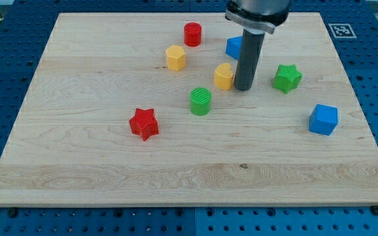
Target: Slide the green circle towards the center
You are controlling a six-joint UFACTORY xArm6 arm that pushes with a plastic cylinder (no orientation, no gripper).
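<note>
The green circle [201, 101] is a round green cylinder near the middle of the wooden board [97, 164]. My tip [243, 87] stands up and to the right of it, a block's width away, not touching it. The tip is just to the right of a yellow block [224, 76], close to or touching it. The rod rises toward the view's top and partly hides a blue block [234, 46] behind it.
A red star [144, 124] lies left and below the green circle. A yellow hexagon [175, 58] and a red cylinder [192, 33] sit toward the top. A green star [287, 77] and a blue cube [323, 119] are at the right.
</note>
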